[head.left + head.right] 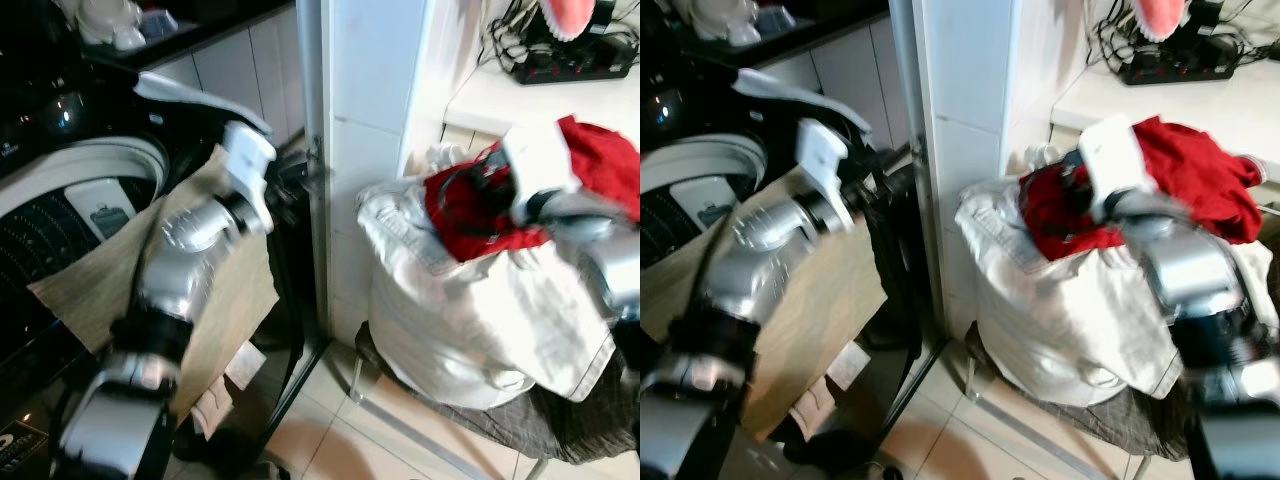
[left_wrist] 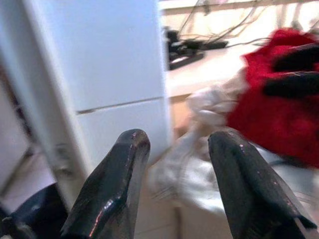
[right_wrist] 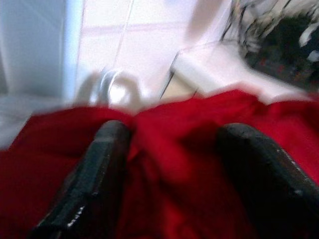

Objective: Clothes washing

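**Right gripper over red cloth on laundry pile**

Crumpled red fabric garment (image 1: 480, 215) atop heap of white clothes (image 1: 470, 320), heaped on a low stand right of white tiled pillar (image 1: 370, 120). Right gripper (image 3: 174, 169) fingers spread wide, resting on the red garment, not closed on it. Left gripper (image 2: 174, 189) open, empty, raised beside the pillar, pointing toward the pile. Dark top-loading washing machine (image 1: 70, 200) at left, beige cloth (image 1: 100, 290) draped over its front edge.

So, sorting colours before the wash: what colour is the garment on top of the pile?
Red garment, clearest in the right wrist view.
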Robot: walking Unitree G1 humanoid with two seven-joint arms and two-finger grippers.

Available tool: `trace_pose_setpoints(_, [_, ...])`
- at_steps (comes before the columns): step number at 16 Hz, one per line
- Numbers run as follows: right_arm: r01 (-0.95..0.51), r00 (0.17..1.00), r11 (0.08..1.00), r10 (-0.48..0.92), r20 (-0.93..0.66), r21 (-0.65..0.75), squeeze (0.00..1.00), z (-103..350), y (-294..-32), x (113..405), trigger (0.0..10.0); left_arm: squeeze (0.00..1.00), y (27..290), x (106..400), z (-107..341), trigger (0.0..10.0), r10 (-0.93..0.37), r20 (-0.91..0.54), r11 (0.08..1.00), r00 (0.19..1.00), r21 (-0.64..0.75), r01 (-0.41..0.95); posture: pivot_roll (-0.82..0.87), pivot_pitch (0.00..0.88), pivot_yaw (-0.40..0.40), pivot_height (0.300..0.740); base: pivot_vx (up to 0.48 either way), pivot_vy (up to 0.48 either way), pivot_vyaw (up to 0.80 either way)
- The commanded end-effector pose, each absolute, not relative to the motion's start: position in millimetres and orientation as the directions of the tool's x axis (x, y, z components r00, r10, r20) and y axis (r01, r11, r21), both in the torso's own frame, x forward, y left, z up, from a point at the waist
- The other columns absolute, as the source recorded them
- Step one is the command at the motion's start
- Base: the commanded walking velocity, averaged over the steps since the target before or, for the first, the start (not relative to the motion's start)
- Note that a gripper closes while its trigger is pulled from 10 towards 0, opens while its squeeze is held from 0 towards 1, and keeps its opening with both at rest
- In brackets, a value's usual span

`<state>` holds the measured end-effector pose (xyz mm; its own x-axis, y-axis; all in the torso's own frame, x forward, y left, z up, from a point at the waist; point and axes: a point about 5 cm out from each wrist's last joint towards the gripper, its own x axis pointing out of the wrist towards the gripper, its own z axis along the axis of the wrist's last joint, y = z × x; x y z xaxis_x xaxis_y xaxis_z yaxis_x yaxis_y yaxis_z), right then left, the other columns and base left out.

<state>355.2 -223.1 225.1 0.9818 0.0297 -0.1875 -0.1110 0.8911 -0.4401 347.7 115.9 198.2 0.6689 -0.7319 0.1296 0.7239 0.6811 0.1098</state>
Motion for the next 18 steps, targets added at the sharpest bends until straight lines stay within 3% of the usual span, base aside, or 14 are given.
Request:
trace_pose_setpoints(1, [-0.102, 0.990, 0.875, 0.042, -0.136, -0.474, 1.00, 237, -224, 361, 10.0, 0.00, 116, 342, 214, 10.0, -0.756, 0.165, 0.653, 0.633, 0.116, 0.749, -0.08, 0.000, 0.070, 0.740, 0.000, 0.000, 0.00])
trace_pose_setpoints(6, [-0.039, 0.989, 0.790, -0.057, -0.135, -0.613, 1.00, 257, -244, 373, 10.0, 0.00, 105, 310, 209, 10.0, -0.818, 0.045, 0.575, 0.573, 0.088, 0.814, -0.07, 0.000, 0.069, 0.740, 0.000, 0.000, 0.00])
trace_pose_setpoints(8, [-0.131, 0.965, 0.777, -0.044, -0.260, -0.616, 1.00, 260, -245, 360, 10.0, 0.00, 110, 308, 208, 10.0, -0.800, -0.043, 0.595, 0.598, 0.057, 0.801, -0.06, 0.000, 0.066, 0.740, 0.000, 0.000, 0.00])
trace_pose_setpoints(10, [-0.187, 0.941, 0.797, -0.023, -0.338, -0.575, 1.00, 249, -246, 354, 10.0, 0.00, 110, 305, 216, 10.0, -0.807, -0.027, 0.589, 0.589, 0.027, 0.808, -0.07, 0.000, 0.072, 0.740, 0.000, 0.000, 0.00])
trace_pose_setpoints(11, [-0.176, 0.933, 0.803, -0.049, -0.357, -0.569, 0.00, 237, -253, 356, 10.0, 0.00, 108, 303, 218, 10.0, -0.819, -0.016, 0.573, 0.574, 0.032, 0.819, -0.07, 0.000, 0.079, 0.740, 0.000, 0.000, 0.00])
trace_pose_setpoints(13, [-0.191, 0.915, 0.821, -0.049, -0.401, -0.537, 0.00, 221, -258, 357, 10.0, 0.00, 103, 299, 219, 10.0, -0.839, -0.013, 0.544, 0.545, 0.043, 0.838, -0.07, 0.000, 0.079, 0.740, 0.000, 0.000, 0.00])
trace_pose_setpoints(14, [-0.194, 0.906, 0.827, -0.056, -0.420, -0.528, 0.00, 217, -260, 355, 6.5, 0.00, 101, 298, 219, 10.0, -0.841, -0.020, 0.539, 0.540, 0.037, 0.841, -0.07, 0.000, 0.077, 0.740, 0.000, 0.000, 0.00])
trace_pose_setpoints(15, [-0.201, 0.896, 0.823, -0.065, -0.439, -0.532, 0.00, 216, -262, 352, 1.8, 0.00, 100, 297, 219, 10.0, -0.839, -0.027, 0.543, 0.543, 0.034, 0.839, -0.07, 0.000, 0.075, 0.740, 0.000, 0.000, 0.00])
trace_pose_setpoints(16, [-0.213, 0.886, 0.816, -0.070, -0.458, -0.538, 0.00, 214, -263, 350, 0.0, 0.00, 99, 296, 219, 10.0, -0.840, -0.026, 0.542, 0.543, 0.028, 0.840, -0.07, 0.000, 0.073, 0.740, 0.000, 0.000, 0.00])
trace_pose_setpoints(18, [-0.216, 0.883, 0.817, -0.070, -0.464, -0.535, 0.00, 213, -264, 350, 0.0, 0.00, 97, 295, 220, 10.0, -0.841, -0.023, 0.540, 0.540, 0.024, 0.841, -0.07, 0.000, 0.072, 0.740, 0.000, 0.000, 0.00])
